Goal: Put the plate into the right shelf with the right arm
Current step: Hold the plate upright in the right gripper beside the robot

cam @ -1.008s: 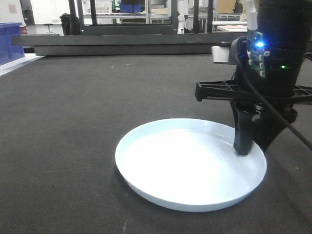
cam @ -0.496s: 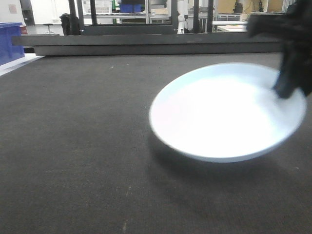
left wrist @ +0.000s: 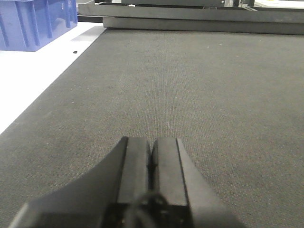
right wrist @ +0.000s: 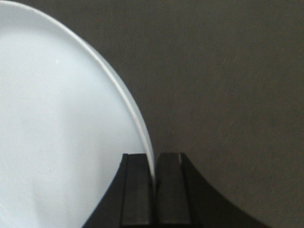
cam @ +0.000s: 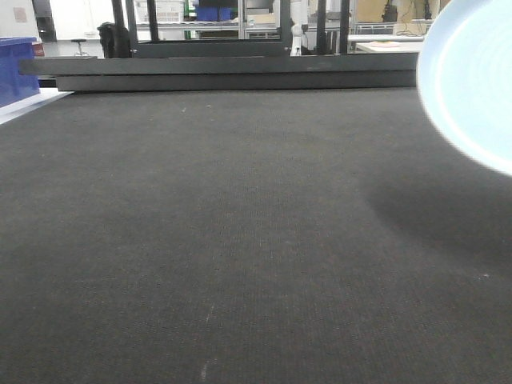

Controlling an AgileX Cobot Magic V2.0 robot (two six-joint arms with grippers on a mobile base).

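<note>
- The plate (cam: 476, 80) hangs above the counter (cam: 240, 240) at 2 o'clock in the front view, cut by the frame edge, its shadow on the mat beneath.
- Glossy, pale blue-white, thin upturned rim; the counter is dark, finely woven, open from 6 round to 11 o'clock.
- The right fingers (right wrist: 137, 190) pinch the plate's rim edge-on, closed tight on it.
- The left fingers (left wrist: 137, 175) are pressed together, holding nothing, over the counter.
- A blue bin (left wrist: 33, 21) stands at 10 o'clock.

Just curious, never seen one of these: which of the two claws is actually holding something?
The right gripper: its jaws pinch the rim of the white plate. The left gripper is shut with nothing between its jaws.
</note>
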